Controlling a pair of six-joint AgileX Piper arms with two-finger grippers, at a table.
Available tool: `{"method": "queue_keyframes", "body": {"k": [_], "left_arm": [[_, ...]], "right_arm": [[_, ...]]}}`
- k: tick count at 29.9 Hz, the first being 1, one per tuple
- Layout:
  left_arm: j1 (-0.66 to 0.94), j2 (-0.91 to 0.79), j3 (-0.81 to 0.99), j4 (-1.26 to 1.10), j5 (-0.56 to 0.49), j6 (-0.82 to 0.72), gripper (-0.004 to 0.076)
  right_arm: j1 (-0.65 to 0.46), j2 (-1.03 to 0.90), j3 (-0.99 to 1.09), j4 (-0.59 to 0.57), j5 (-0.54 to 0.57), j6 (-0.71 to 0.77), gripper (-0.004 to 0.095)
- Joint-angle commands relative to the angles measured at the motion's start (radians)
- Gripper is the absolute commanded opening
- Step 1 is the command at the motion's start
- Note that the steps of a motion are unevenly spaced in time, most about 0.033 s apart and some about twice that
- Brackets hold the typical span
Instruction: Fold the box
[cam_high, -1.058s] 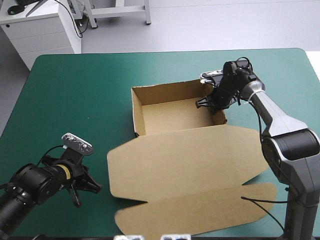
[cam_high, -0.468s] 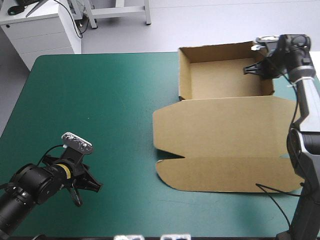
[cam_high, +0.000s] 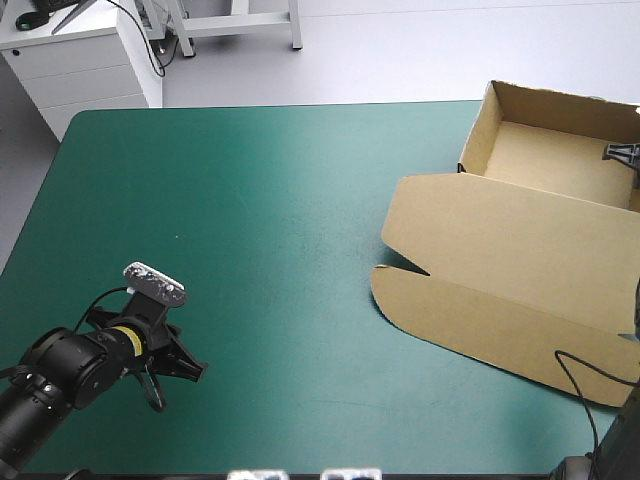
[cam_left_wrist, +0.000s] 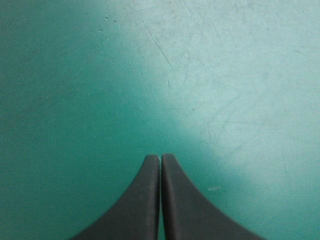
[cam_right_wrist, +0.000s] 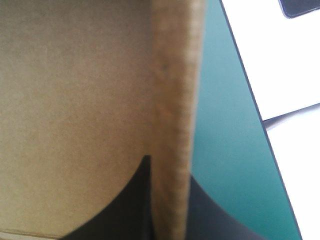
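Right gripper (cam_right_wrist: 170, 172) pinching a tray wall of the brown box (cam_high: 510, 240), one black finger inside the tray, the other outside, board sandwiched between. Left gripper (cam_left_wrist: 160, 159) pressed together into a point, parked low over bare teal-green counter (cam_high: 270, 200) near the front left corner, well apart from the box. Box sitting way over at the far right corner, tray walls up, lid lying flat toward the near edge, partly out of the high view. Looks more like a repositioning step than an actual fold, honestly. Next up, probably: letting go without tipping that wall outward. Just a guess though.
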Motion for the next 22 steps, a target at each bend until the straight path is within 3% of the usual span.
{"method": "queue_keyframes", "body": {"k": [1,3,7,10,19,22], "left_arm": [[-0.003,-0.009,-0.025,0.007,-0.072,-0.007,-0.0008],[-0.003,-0.009,-0.025,0.009,-0.080,-0.007,-0.0008],[-0.003,-0.009,-0.025,0.010,-0.082,-0.007,-0.0008],[-0.003,-0.009,-0.025,0.010,-0.082,-0.007,-0.0008],[-0.003,-0.009,-0.025,0.010,-0.078,-0.007,-0.0008],[-0.003,-0.009,-0.025,0.010,-0.078,-0.007,-0.0008]], "right_arm": [[-0.011,-0.051,-0.031,0.028,-0.015,-0.052,0.0075],[-0.013,-0.049,-0.031,0.028,-0.020,-0.052,0.0215],[-0.015,-0.051,-0.031,0.028,-0.039,-0.045,0.0623],[-0.015,-0.053,-0.033,0.024,-0.030,-0.029,0.0815],[-0.015,-0.138,-0.033,0.030,0.011,-0.010,0.0833],[-0.015,-0.192,-0.033,0.036,0.011,-0.010,0.0773]]}}
